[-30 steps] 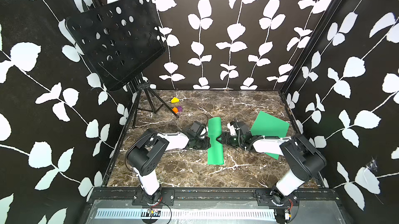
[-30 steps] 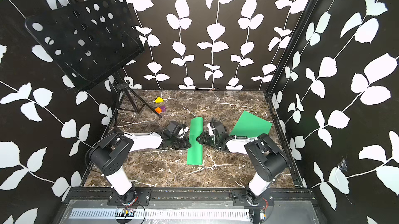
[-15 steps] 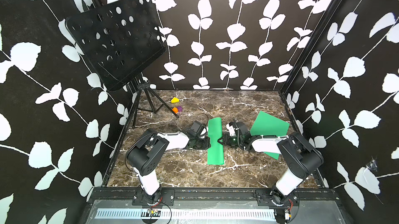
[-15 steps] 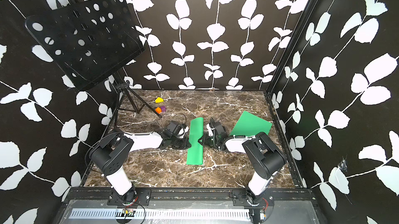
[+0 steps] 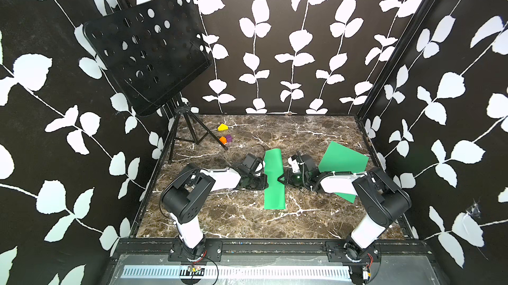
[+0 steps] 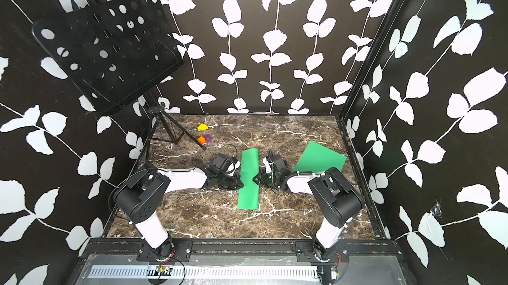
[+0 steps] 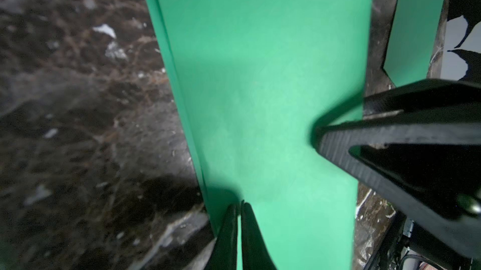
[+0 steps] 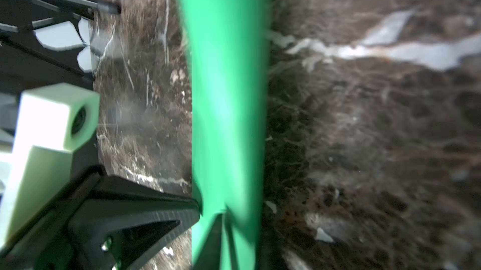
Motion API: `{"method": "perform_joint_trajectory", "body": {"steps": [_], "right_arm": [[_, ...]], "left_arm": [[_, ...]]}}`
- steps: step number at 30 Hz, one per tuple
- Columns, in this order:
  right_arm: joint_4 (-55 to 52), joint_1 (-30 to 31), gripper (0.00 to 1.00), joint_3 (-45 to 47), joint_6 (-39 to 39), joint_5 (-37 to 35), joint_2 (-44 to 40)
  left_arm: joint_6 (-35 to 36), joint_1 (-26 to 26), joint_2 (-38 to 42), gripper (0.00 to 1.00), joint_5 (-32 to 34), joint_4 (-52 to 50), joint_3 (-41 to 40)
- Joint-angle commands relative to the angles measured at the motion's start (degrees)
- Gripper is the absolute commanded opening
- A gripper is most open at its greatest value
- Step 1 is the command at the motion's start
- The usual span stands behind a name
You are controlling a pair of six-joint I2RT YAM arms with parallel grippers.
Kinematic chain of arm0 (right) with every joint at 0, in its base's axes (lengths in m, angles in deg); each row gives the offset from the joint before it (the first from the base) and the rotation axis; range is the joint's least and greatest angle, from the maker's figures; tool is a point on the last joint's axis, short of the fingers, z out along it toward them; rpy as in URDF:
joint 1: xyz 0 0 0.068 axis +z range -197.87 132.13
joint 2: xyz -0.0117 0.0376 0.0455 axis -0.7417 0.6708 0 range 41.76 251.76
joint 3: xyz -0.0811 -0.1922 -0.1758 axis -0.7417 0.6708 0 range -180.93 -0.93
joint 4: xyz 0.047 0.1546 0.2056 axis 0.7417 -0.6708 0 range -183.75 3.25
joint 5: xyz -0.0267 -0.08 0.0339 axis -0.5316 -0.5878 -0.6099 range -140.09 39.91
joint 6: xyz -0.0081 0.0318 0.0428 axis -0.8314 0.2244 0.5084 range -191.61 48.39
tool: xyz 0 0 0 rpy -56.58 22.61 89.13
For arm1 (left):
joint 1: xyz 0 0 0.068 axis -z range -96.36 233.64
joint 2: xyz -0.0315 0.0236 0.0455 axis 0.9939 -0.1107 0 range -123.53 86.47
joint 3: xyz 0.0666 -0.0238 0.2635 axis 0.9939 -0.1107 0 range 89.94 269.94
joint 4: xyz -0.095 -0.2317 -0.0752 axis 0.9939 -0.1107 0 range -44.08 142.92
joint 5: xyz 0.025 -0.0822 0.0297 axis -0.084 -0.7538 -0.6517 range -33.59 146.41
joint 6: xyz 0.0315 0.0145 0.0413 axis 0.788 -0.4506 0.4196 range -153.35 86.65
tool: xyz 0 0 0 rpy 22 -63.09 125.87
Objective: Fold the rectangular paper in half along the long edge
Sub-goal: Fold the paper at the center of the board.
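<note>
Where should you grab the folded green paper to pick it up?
Pinch the folded green paper by its double-layered long edge, sliding in low from the left arm's side. It lies thin on the marble table, so only an edge offers grip, probably.

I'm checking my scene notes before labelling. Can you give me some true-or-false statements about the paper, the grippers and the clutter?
1. The paper lies between the left gripper and right gripper. True.
2. A second green sheet lies by the right arm. True.
3. The left gripper is wide open. False: it is shut, at the paper's edge.
4. The stand is at the robot's right. False: it stands far left.
5. The orange block lies on the paper. False: it lies by the stand's leg.
</note>
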Motion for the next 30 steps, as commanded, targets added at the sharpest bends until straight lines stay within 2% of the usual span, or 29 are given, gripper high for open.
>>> {"method": "perform_joint_trajectory", "body": {"steps": [1, 9, 13, 16, 18, 23, 25, 26, 30], "right_arm": [[1.1, -0.5, 0.42, -2.4, -0.5, 0.0, 1.4], [2.1, -2.6, 0.42, -5.8, -2.1, 1.7, 4.6], [2.5, -3.6, 0.36, -6.8, -2.5, 2.8, 5.7], [2.7, -3.8, 0.17, -6.9, -2.5, 3.0, 5.8], [2.7, -3.8, 0.00, -6.9, -2.6, 3.0, 5.9], [2.9, -3.8, 0.00, -6.9, -2.6, 3.0, 5.9], [2.9, -3.8, 0.24, -7.2, -2.8, 2.9, 6.1], [3.1, -3.9, 0.32, -7.6, -2.8, 2.9, 6.3], [3.0, -4.0, 0.39, -9.3, -3.1, 3.0, 7.5]], "left_arm": [[1.1, -0.1, -3.0, 0.10, 5.2, -8.1, -2.5], [1.3, -0.3, -2.7, 0.10, 5.3, -8.2, -2.8], [1.2, -0.1, -3.0, 0.10, 5.3, -8.1, -2.8], [1.2, -0.2, -2.9, 0.10, 5.4, -8.1, -3.0], [1.2, -0.2, -3.0, 0.10, 5.5, -8.2, -2.9], [1.2, -0.2, -3.0, 0.10, 5.4, -8.2, -2.9], [1.3, -0.2, -3.0, 0.10, 5.4, -8.3, -2.9], [1.3, -0.2, -3.1, 0.10, 5.4, -8.3, -2.9], [1.4, -0.2, -2.9, 0.10, 5.4, -8.4, -2.8]]}}
